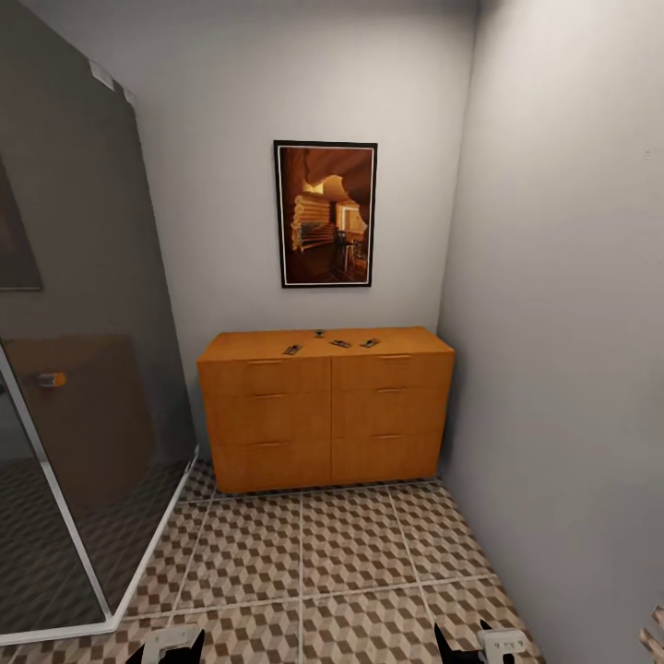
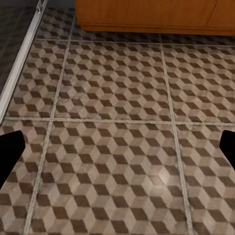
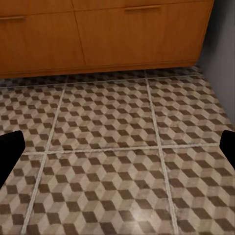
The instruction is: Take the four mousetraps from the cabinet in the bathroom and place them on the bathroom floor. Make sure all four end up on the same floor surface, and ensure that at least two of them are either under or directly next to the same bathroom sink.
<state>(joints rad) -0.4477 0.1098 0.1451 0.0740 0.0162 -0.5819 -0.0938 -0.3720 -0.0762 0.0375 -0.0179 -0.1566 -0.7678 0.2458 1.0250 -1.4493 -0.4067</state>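
Note:
The orange-brown cabinet (image 1: 323, 415) stands against the far wall, its drawers shut. Several small mousetraps lie on its flat top: one at the back (image 1: 319, 333), one to the left (image 1: 292, 349), two to the right (image 1: 340, 344) (image 1: 369, 343). The cube-pattern bathroom floor (image 1: 323, 553) lies between me and the cabinet. My left gripper (image 1: 171, 646) (image 2: 117, 152) and right gripper (image 1: 466, 644) (image 3: 117, 152) hang low over the tiles, well short of the cabinet. Both are open with nothing between the fingers. The cabinet's base (image 2: 147, 14) and lower drawer fronts (image 3: 107, 34) show in the wrist views. The bathroom sink is out of view.
A dark glass shower enclosure (image 1: 83, 369) with a white frame (image 2: 19, 63) runs along the left. A grey wall (image 1: 572, 369) closes the right side, a narrow gap from the cabinet's end. A framed picture (image 1: 325, 214) hangs above the cabinet.

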